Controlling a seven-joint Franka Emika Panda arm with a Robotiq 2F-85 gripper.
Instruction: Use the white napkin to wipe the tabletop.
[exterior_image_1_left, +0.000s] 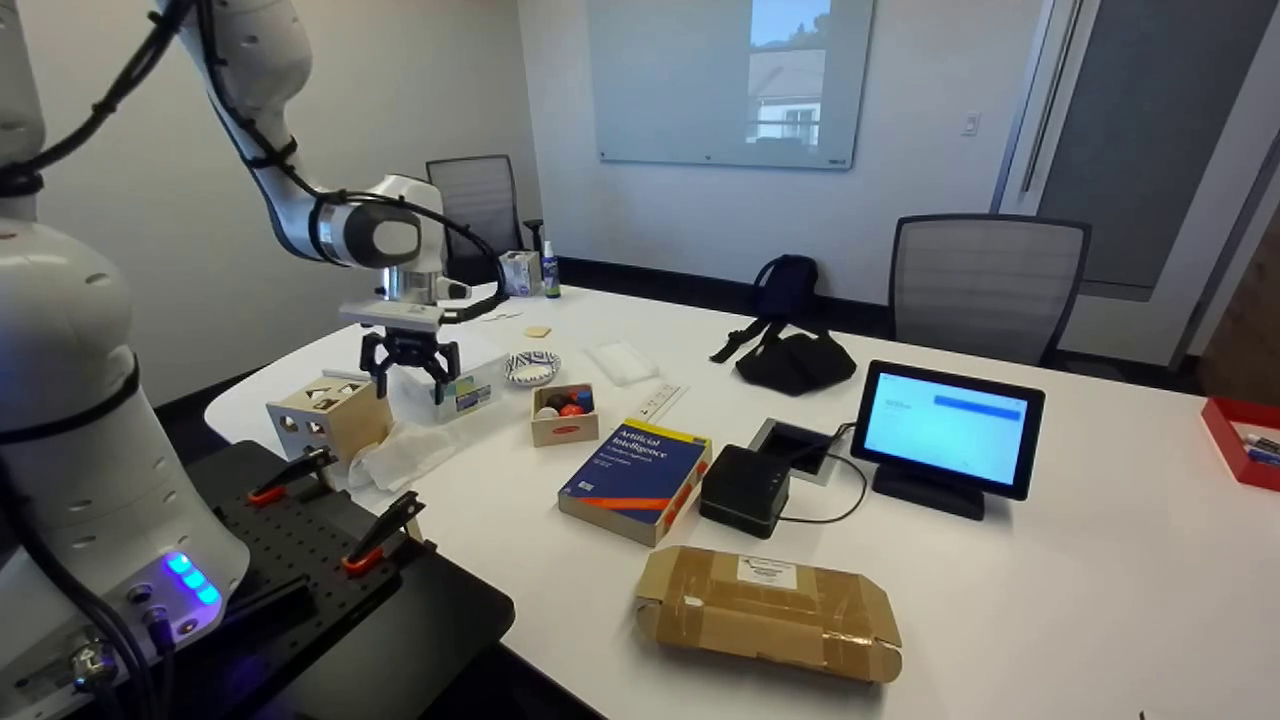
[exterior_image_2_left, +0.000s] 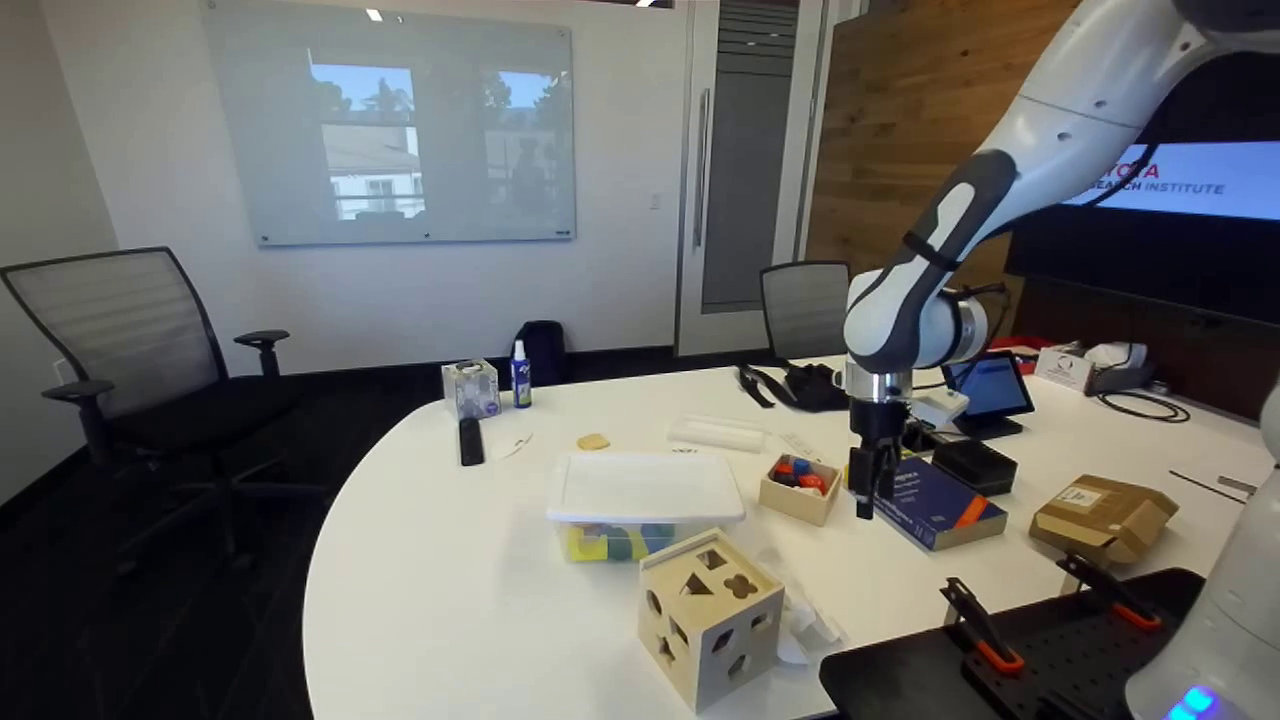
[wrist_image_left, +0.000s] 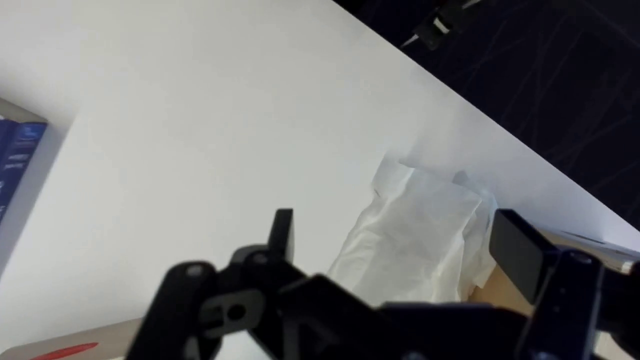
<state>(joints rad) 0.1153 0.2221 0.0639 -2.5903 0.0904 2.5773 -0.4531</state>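
Observation:
The white napkin (exterior_image_1_left: 400, 455) lies crumpled on the white tabletop (exterior_image_1_left: 1060, 570), against the wooden shape-sorter box. In an exterior view the napkin (exterior_image_2_left: 803, 632) is partly hidden behind that box. My gripper (exterior_image_1_left: 411, 388) is open and empty, held above the table over the napkin area; it also shows side-on in an exterior view (exterior_image_2_left: 874, 497). In the wrist view the napkin (wrist_image_left: 405, 225) shows between the two spread fingers of the gripper (wrist_image_left: 393, 222), its lower part hidden by the gripper body. The tabletop (wrist_image_left: 200, 125) spreads to its left.
The wooden shape-sorter box (exterior_image_2_left: 705, 625) stands close beside the napkin. A lidded plastic bin (exterior_image_2_left: 645, 490), a small box of balls (exterior_image_1_left: 565, 415) and a thick blue book (exterior_image_1_left: 640, 475) are nearby. A black platform (exterior_image_1_left: 420, 610) with clamps borders the table's edge by the robot base.

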